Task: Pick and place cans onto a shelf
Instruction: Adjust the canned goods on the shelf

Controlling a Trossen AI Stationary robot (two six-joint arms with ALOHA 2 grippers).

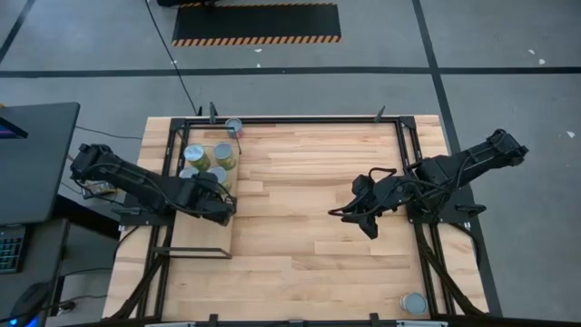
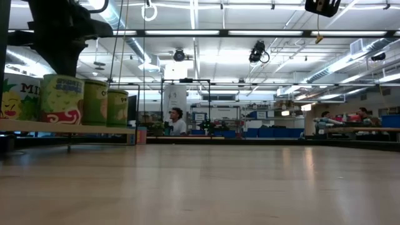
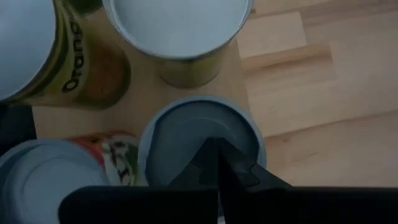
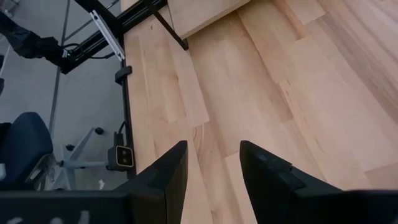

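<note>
The shelf [image 1: 201, 238] is a pale board in a black frame on the table's left side. Several cans stand on its far half [image 1: 193, 154] [image 1: 222, 153] [image 1: 188, 173] [image 1: 218, 174]; the low view shows them in a row [image 2: 62, 99]. My left gripper [image 1: 221, 202] is shut. It is above the shelf's right edge, over the silver top of the nearest can [image 3: 186, 134]. My right gripper [image 1: 368, 220] is open and empty over bare tabletop right of centre [image 4: 211, 165]. Two more cans stand on the table, at the far edge [image 1: 233, 125] and near right [image 1: 414, 302]. My left gripper points its shut fingers [image 3: 217, 165] down over the round top [image 3: 180, 124] of the can at the shelf's right edge. The can stands upright on the shelf. Whether the fingertips touch the top, I cannot tell.
A black frame [image 1: 408, 163] runs around the tabletop. The plank tabletop [image 1: 300, 209] lies between the two arms. A dark desk with a keyboard [image 1: 27, 182] stands beyond the table's left side. People sit in the room behind [image 2: 178, 122].
</note>
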